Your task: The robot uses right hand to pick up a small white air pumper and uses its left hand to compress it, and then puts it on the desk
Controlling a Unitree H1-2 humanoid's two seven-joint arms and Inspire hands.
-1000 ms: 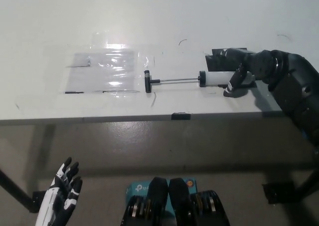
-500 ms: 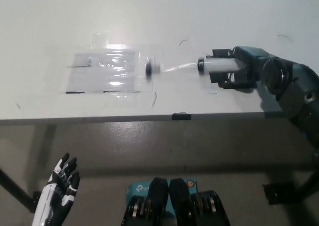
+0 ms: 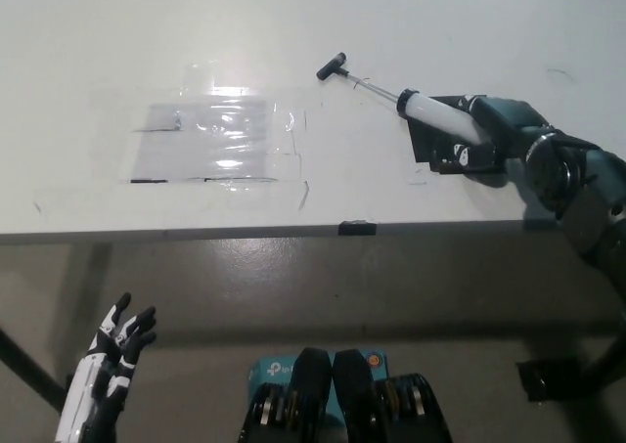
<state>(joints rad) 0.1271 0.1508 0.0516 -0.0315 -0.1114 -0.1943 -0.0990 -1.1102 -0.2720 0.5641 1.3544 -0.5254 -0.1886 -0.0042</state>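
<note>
The black right hand [image 3: 481, 146] is wrapped around the white tube of the small air pumper [image 3: 430, 113]. It grips the tube's back end, near the right part of the surface [image 3: 293, 32]. The pumper points up and away toward the far edge, tilted, with its thin metal rod [image 3: 372, 88] pulled out and a little black handle [image 3: 331, 66] at the tip. I cannot tell if the tube is touching the surface or is lifted just above it.

The pumper looks light and stiff. The tube is smooth plastic, so I think it could slip or twist if the grip is loose. The fat tube is the best place to hold it. The thin rod looks easy to bend, so the push should go straight along it, on the black handle.

Under the hand there is a dark patch [image 3: 423, 142] on the surface. A clear shiny sheet [image 3: 210, 140] lies flat toward the left side, well apart from the pumper.

The white left hand [image 3: 106, 370] rests low, below the near edge of the surface, with its fingers spread and holding nothing. It is far from the handle, so I think the squeezing step is not yet begun.
</note>
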